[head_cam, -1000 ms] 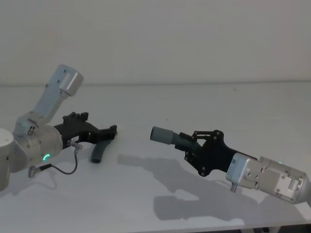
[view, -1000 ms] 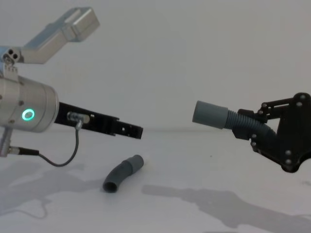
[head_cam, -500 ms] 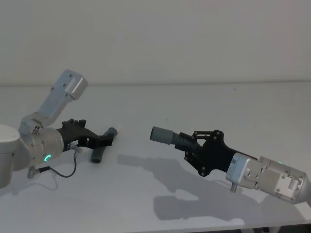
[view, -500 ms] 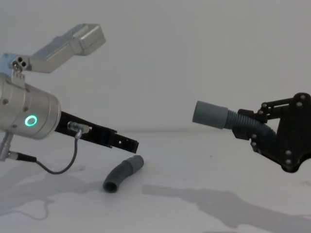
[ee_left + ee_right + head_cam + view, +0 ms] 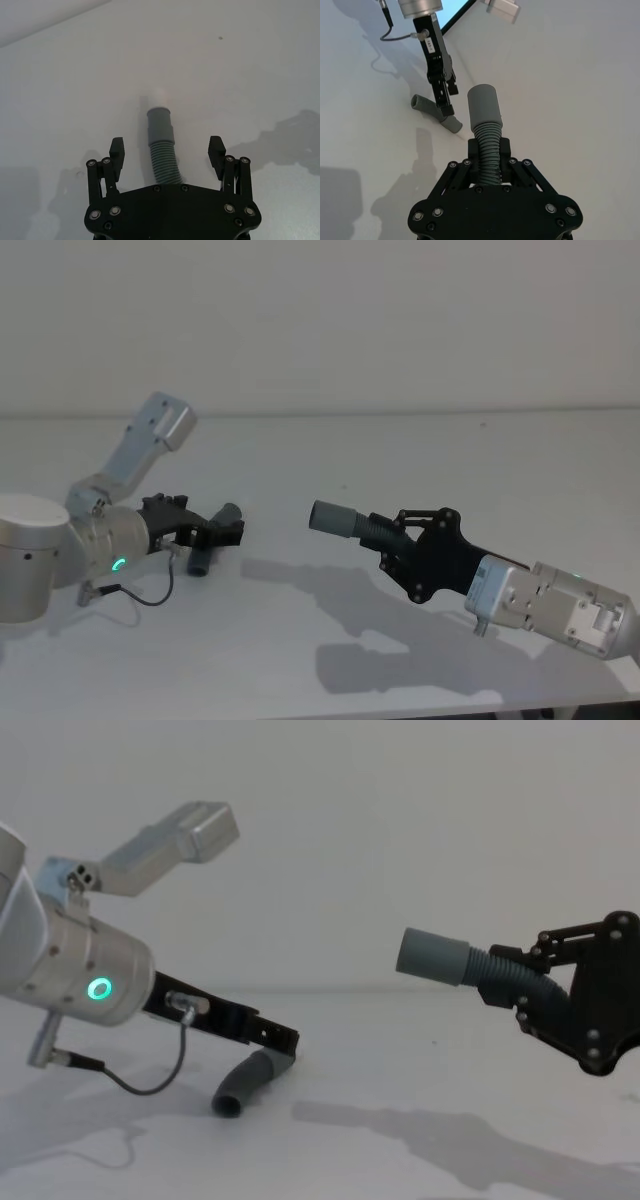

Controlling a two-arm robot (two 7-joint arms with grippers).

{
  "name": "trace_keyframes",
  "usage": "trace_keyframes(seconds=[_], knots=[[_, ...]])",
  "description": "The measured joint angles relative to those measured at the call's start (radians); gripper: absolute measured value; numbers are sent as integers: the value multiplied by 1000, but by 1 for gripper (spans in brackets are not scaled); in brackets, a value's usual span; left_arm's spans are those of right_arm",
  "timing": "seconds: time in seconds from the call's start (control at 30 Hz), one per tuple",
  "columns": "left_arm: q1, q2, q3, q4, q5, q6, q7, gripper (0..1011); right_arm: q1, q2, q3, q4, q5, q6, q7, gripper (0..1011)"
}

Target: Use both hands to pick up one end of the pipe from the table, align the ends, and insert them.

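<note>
One curved grey ribbed pipe piece (image 5: 204, 554) lies on the white table (image 5: 300, 640) at the left. My left gripper (image 5: 222, 530) is down over it and open. In the left wrist view the pipe piece (image 5: 163, 155) runs between the two spread fingers (image 5: 117, 151), its smooth cuff pointing away. My right gripper (image 5: 397, 533) hovers above the table at the right, shut on the ribbed part of the other pipe piece (image 5: 488, 145). That piece's wide grey open cuff (image 5: 431, 956) points left toward the left arm.
A plain pale wall stands behind the table. The left arm's cable (image 5: 150, 1082) hangs in a loop close to the tabletop. Shadows of both arms fall on the table's front half.
My left gripper has tilted and come down from above the lying pipe piece to straddle it near the table. The right gripper and its held piece have not moved.
</note>
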Motion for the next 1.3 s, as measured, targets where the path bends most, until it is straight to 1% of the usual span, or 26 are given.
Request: trace_keyframes(seconds=[0.23,0.53,0.9,1.3], knots=[[-19,-34,16,60,9,-21,-9,1001,0,0,0,0,0,0,0,203],[-28,-54,21,97,19,-34,-12,1002,0,0,0,0,0,0,0,203],[-24,-70,6,117,29,-52,3,1001,0,0,0,0,0,0,0,204],[-17,-89,-12,140,30,-59,14,1002,0,0,0,0,0,0,0,204]])
